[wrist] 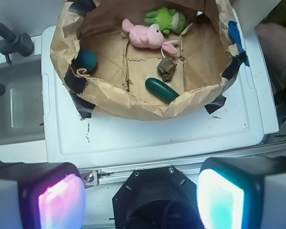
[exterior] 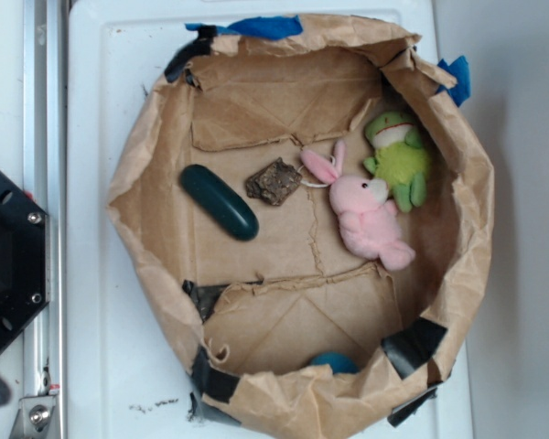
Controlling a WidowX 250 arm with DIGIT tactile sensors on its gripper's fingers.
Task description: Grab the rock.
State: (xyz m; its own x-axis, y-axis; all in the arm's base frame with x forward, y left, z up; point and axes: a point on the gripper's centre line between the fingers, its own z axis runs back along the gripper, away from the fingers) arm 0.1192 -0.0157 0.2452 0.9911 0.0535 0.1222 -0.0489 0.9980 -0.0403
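- While the gripper [wrist: 140,198] hangs back over the black base and metal rail, outside the paper bin [wrist: 133,102], its two pads [wrist: 59,200] are spread wide with nothing between them; one glows pink, the other teal.
- Rock [exterior: 274,181] lies on the bin's cardboard floor, near the middle. Dark brown, craggy, angular.
- Capsule [exterior: 220,202], smooth and dark green, lies just beside the rock, on the side away from the bunny; a thin gap shows between them in the exterior view.
- Bunny [exterior: 366,212], pink plush, lies on the rock's other side. One ear reaches toward the rock and ends just beside it; whether they touch, I cannot tell.
- Frog [exterior: 399,157], green plush, lies beyond the bunny from the rock, against the bin wall and touching the bunny.
- Ball [wrist: 86,59], teal, sits well apart from the rock, tucked under the bin's crumpled rim; only its top shows in the exterior view.
- Bin walls are brown paper, patched with black tape [exterior: 414,346] and blue tape [exterior: 267,26].
- Wrist view: rock in the upper middle, well apart from the gripper, with the bin wall between them.
- Grey sink [wrist: 14,100] sits beside the tabletop.
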